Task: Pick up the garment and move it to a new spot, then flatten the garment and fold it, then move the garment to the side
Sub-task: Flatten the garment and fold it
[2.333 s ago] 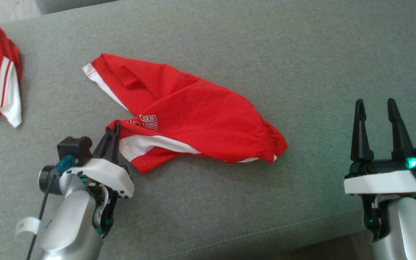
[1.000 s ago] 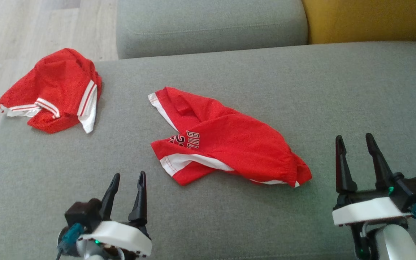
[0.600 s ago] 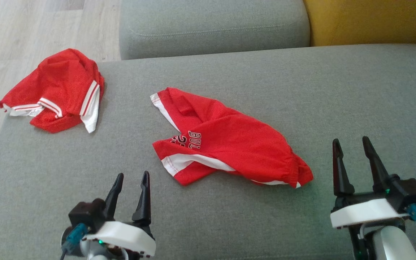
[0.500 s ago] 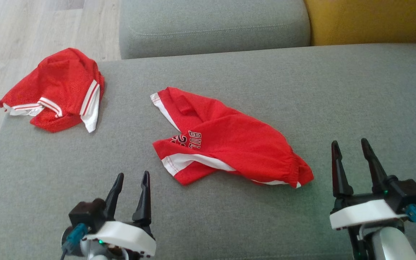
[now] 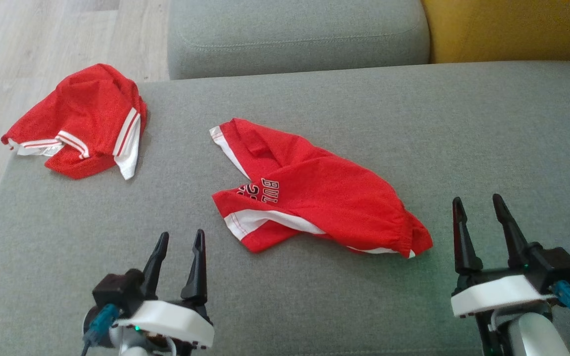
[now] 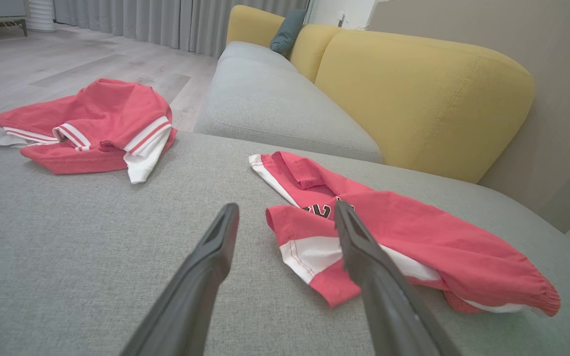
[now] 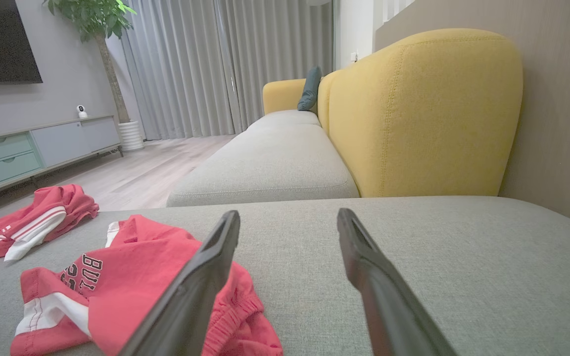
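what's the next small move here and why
Probably ease the right gripper left to the gathered waistband of the red shorts. Its jaws and those of the left gripper stand open, holding nothing, short of the cloth. The shorts lie rumpled on the grey cushion, with that waistband nearest the right gripper.

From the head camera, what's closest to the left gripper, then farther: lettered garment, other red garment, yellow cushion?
1. The lettered garment, right of the left gripper.
2. The other red garment, far left.
3. The yellow cushion, top right.
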Controlling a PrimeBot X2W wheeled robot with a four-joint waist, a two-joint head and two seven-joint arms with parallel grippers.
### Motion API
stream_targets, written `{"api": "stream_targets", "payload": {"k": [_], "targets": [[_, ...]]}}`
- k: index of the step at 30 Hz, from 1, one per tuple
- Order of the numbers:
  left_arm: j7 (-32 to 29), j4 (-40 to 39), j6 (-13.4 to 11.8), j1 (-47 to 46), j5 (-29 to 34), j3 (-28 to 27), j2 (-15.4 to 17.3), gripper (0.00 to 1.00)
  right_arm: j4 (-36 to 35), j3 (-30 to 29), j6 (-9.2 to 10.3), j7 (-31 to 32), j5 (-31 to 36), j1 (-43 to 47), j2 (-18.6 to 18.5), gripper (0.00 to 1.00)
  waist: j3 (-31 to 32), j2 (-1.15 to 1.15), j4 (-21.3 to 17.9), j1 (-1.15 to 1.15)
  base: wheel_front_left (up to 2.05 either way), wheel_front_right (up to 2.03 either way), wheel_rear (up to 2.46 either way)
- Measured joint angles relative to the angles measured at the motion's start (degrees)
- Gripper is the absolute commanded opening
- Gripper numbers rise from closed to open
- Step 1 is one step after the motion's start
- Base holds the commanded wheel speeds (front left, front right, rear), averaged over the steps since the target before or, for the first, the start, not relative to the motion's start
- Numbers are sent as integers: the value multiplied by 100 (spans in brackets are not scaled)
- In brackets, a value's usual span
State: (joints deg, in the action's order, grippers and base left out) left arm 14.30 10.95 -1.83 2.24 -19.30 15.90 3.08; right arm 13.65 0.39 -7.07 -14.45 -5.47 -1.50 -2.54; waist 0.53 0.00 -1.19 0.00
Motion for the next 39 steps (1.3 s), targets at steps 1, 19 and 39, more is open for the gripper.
{"api": "stream_targets", "payload": {"k": [1, 19, 39], "targets": [[0, -20, -19, 0, 4, -3, 0, 100, 7, 0, 0, 0, -1, 0, 0, 100, -1, 0, 1, 0, 0, 0, 0], [0, -181, -73, 8, 108, -40, 0, 100, 480, 183, 0, 0, 743, 401, 0, 100, -88, 0, 14, 0, 0, 0, 0], [0, -157, -74, 2, 108, 25, 0, 100, 1526, 501, 0, 1, 1414, -94, 0, 64, -348, 0, 290, 0, 0, 0, 0]]}}
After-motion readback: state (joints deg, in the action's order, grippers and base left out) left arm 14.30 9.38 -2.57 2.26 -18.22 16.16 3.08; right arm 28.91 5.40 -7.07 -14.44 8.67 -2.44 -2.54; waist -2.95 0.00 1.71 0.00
